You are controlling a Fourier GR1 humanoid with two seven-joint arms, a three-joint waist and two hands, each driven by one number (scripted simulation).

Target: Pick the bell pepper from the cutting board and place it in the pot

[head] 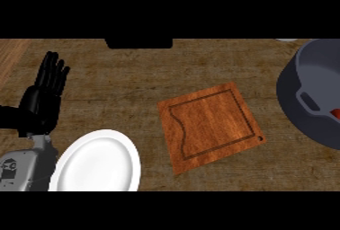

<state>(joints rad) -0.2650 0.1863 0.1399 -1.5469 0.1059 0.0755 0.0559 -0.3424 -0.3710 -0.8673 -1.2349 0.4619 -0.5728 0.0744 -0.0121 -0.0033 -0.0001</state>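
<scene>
Bell pepper (336,113) shows only as a small red patch at the right edge of the head view, inside the dark grey pot (310,96), just beyond the pot's inner handle. The wooden cutting board (209,126) lies bare in the middle of the table (133,81), turned at an angle, with nothing on it.

Judged from that, the placing step looks finished: the pepper is off the board and in the pot, so little of the task seems left. What comes next would call only for pulling the arms clear of the pot and settling them, not for another grasp.

Only 1 robot hand is visible. The left robot hand (43,96) stands at the left side, fingers straight and pointing up the view, close together and holding nothing; it rests near the edge, apart from the board. Its grey forearm comes in from the lower left corner. The right robot hand does not appear at all.

A white plate (96,164) sits at the lower left, just beside the forearm and near the board's left corner. The table is a worn, brown wood-grain surface. A dark object (139,43) sits at its far edge; I cannot tell what it is.
</scene>
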